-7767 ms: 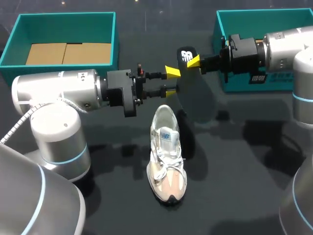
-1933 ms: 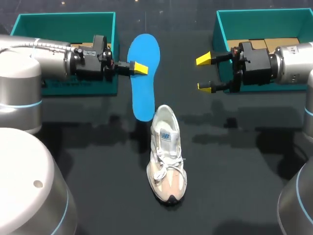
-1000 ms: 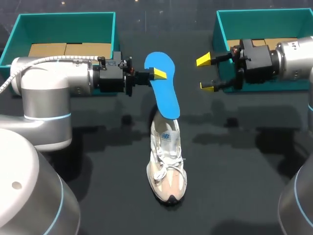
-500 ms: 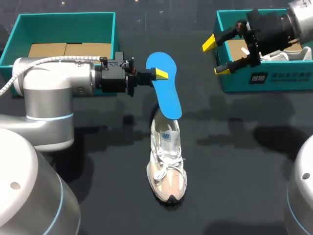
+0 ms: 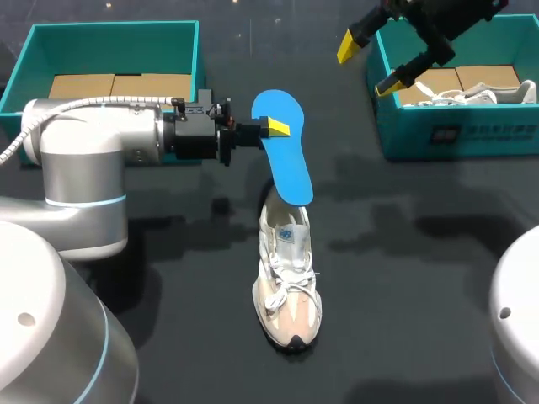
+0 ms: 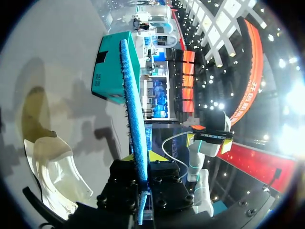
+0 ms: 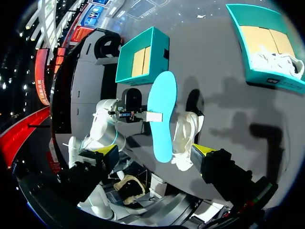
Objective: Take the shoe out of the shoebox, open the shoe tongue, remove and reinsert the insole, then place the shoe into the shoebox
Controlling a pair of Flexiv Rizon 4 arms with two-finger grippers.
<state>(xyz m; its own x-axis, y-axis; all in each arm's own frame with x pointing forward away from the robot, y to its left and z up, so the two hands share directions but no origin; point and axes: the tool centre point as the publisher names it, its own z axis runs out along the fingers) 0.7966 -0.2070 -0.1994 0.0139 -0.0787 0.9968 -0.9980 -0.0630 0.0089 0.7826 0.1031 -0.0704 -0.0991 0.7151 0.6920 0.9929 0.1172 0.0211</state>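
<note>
1. The left gripper (image 5: 274,128) comes in level from the left edge of the table (image 5: 404,295). Its yellow-tipped fingers are pinching the blue insole (image 5: 282,147) by its side edge, near the rounded far end.
2. The insole hangs slanted over the middle of the table. Its lower end is right at the heel opening of the shoe (image 5: 288,269); I cannot tell whether the two touch.
3. The shoe is white and beige. It stands upright on its sole in the middle of the table, toe toward the near edge, laces loose.
4. The right gripper (image 5: 368,66) is up over the inner wall of the right shoebox (image 5: 455,135), fingers spread wide with nothing between them.
5. That teal box sits at the far right corner with a second white shoe (image 5: 480,91) lying inside.
6. The left shoebox (image 5: 114,34), also teal, sits at the far left corner, showing a cardboard floor.
</note>
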